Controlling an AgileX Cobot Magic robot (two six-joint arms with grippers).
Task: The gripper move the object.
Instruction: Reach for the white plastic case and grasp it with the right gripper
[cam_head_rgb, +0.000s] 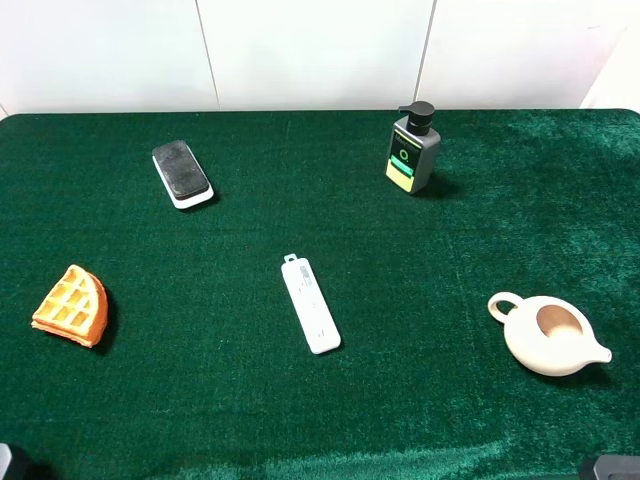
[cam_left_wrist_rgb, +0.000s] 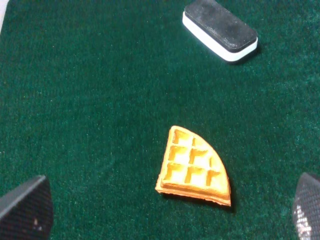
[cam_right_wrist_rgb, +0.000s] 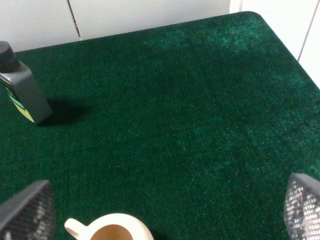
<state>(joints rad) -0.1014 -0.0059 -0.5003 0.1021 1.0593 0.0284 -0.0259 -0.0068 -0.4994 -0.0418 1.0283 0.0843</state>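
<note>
The object, a slim white cassette (cam_head_rgb: 310, 305) with a small tab at its far end, lies flat near the middle of the green cloth. It shows only in the exterior view. My left gripper (cam_left_wrist_rgb: 165, 220) is open and empty, its fingertips (cam_left_wrist_rgb: 27, 210) wide apart, hovering near the orange waffle piece (cam_left_wrist_rgb: 194, 167). My right gripper (cam_right_wrist_rgb: 165, 215) is open and empty above the cream teapot (cam_right_wrist_rgb: 110, 230). Both grippers are far from the cassette, at the near edge of the table.
A black-topped, white-edged slab (cam_head_rgb: 181, 173) lies at the back left, and the waffle piece (cam_head_rgb: 72, 305) at the left. A grey pump bottle (cam_head_rgb: 412, 150) stands at the back right. The cream teapot (cam_head_rgb: 550, 335) sits at the right.
</note>
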